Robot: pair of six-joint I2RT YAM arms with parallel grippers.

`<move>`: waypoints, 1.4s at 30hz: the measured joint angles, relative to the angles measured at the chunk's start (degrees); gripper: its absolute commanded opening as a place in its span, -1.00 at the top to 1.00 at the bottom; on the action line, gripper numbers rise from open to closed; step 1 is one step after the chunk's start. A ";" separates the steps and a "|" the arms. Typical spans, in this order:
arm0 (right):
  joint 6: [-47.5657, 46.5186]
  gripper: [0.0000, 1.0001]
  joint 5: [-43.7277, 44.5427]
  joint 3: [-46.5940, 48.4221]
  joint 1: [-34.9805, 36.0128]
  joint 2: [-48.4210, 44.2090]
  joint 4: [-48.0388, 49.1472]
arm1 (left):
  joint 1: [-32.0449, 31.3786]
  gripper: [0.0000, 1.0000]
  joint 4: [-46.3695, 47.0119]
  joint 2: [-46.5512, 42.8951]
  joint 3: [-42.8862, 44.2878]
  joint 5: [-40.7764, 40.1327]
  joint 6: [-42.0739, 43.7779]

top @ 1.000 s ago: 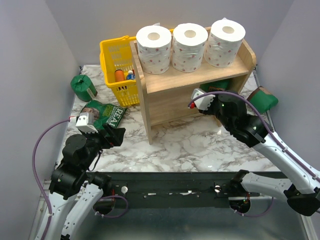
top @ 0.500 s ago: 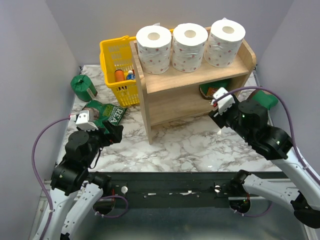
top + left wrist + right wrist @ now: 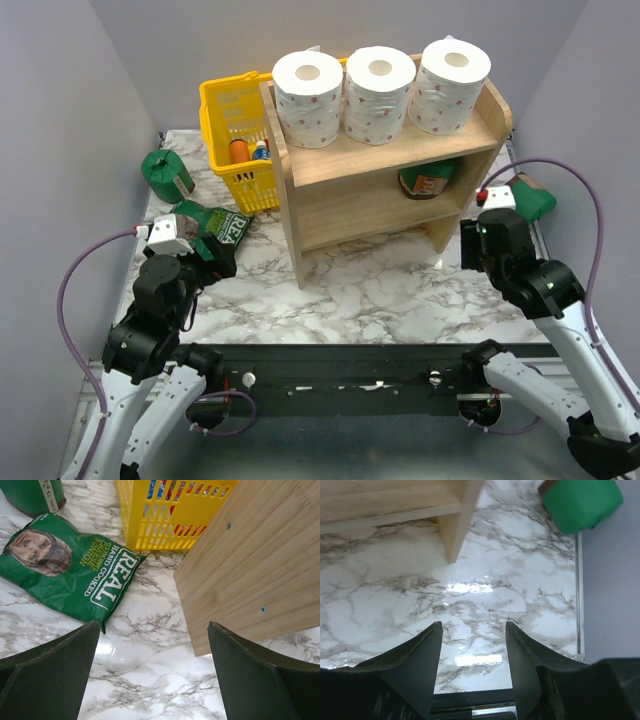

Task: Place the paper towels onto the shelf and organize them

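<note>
Three white dotted paper towels (image 3: 308, 85), (image 3: 379, 82), (image 3: 450, 72) stand in a row on the top tier of the wooden shelf (image 3: 340, 205). One green-wrapped roll (image 3: 430, 180) lies on the lower tier. Another green roll (image 3: 527, 200) lies on the table right of the shelf and also shows in the right wrist view (image 3: 581, 502). A third green roll (image 3: 165, 172) stands at the far left and also shows in the left wrist view (image 3: 35, 495). My left gripper (image 3: 218, 257) (image 3: 153, 625) is open and empty above the table. My right gripper (image 3: 470, 250) (image 3: 473, 626) is open and empty near the shelf's right leg (image 3: 457, 525).
A yellow basket (image 3: 228, 110) with bottles stands against the shelf's left side. A flat green "REAL" bag (image 3: 70, 567) lies in front of it, just ahead of my left gripper. Grey walls close in on both sides. A black rail runs along the near table edge.
My right gripper has pulled back out of the lower tier and swung right, leaving a green roll there. My left gripper has shifted slightly left.
</note>
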 measured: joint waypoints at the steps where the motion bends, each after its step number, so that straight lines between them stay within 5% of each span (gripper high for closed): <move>1: 0.02 -0.22 -0.92 -0.48 -2.40 -0.74 0.13 | 0.00 -0.98 0.02 -0.09 -0.04 -0.09 0.15; 12: 1.49 -0.26 -10.12 -5.66 -21.09 -1.11 4.24 | 0.00 -0.98 0.04 -0.26 -0.50 -0.17 0.59; 18: 3.67 -0.46 -17.75 -6.78 -41.11 4.44 10.51 | 0.00 -0.98 0.20 -0.26 -0.72 -0.15 0.61; 21: 7.13 -0.66 -19.06 -6.54 -44.85 6.95 15.41 | 0.00 -0.98 0.46 -0.07 -1.16 -0.09 0.76; 32: 15.63 -0.69 -31.10 -5.99 -58.27 24.65 39.93 | -0.76 -0.98 0.52 1.79 -1.18 0.20 1.25; 42: 18.36 -0.83 -40.17 -5.29 -62.20 40.46 49.51 | -0.76 -0.98 0.42 4.44 -1.18 -0.46 1.38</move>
